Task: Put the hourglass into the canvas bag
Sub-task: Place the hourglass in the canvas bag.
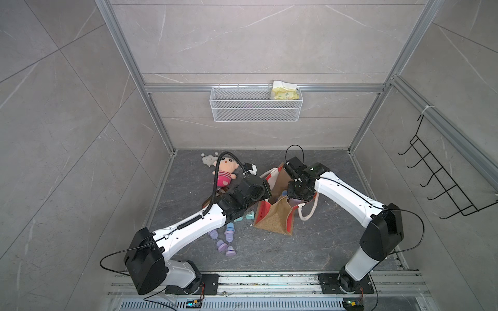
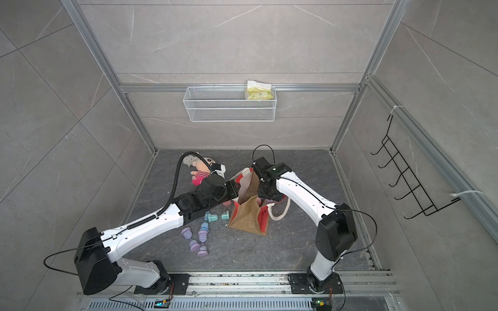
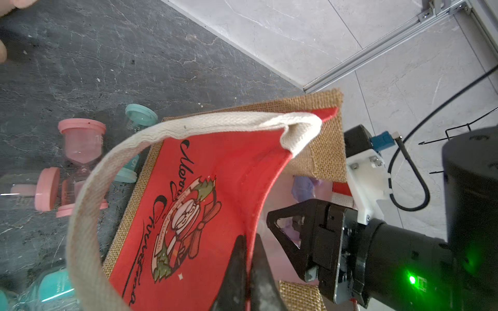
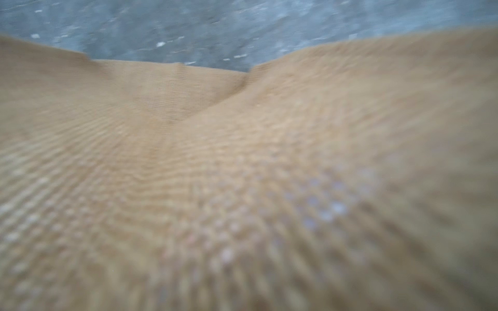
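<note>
The canvas bag [image 1: 275, 215] [image 2: 246, 215] stands upright on the dark floor, with tan burlap sides and a red printed panel [image 3: 215, 167]. My left gripper [image 3: 249, 238] [image 1: 266, 188] is shut on the top rim of that red panel, holding the mouth wide. My right gripper [image 1: 295, 199] [image 2: 265, 198] reaches down into the mouth, and one of its black fingers [image 3: 285, 231] shows inside. A lavender hourglass [image 3: 303, 185] [image 1: 296, 202] sits at those fingers within the bag. The right wrist view is filled with blurred burlap [image 4: 242, 134], so its jaws are hidden there.
Several more hourglasses lie on the floor left of the bag: purple [image 1: 222, 245], teal [image 1: 244, 216] and pink [image 3: 80, 145]. A plush doll [image 1: 225, 172] lies behind my left arm. A wire basket [image 1: 256, 103] hangs on the back wall and a black hook rack [image 1: 442, 175] on the right wall.
</note>
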